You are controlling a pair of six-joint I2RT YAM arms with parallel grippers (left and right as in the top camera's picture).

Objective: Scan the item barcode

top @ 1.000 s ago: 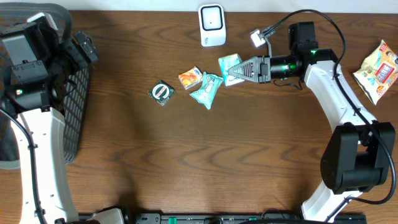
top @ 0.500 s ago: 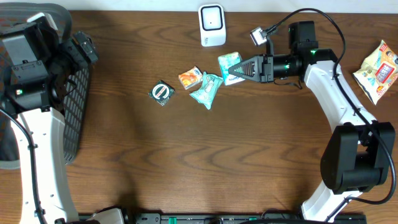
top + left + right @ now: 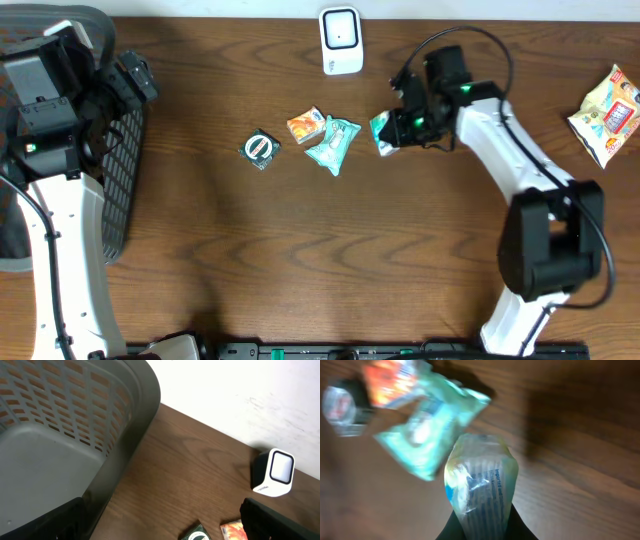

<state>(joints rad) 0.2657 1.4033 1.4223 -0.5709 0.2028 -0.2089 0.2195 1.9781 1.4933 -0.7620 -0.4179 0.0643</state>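
Right wrist view: my right jaws pinch teal packet (image 3: 479, 485) by one end, held up near scanner (image 3: 341, 40), to its right. Left jaws spread. Risk: floppy packet twists, barcode faces away from scanner.

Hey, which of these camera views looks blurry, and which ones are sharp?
Right wrist view: blurred, the teal packet and orange packet smeared; the held packet is sharper. Overhead view: sharp, evenly lit. Left wrist view: sharp, the scanner crisp.

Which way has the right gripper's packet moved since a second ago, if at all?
Yes. The packet, pinched in the right gripper, has shifted farther from the scanner.
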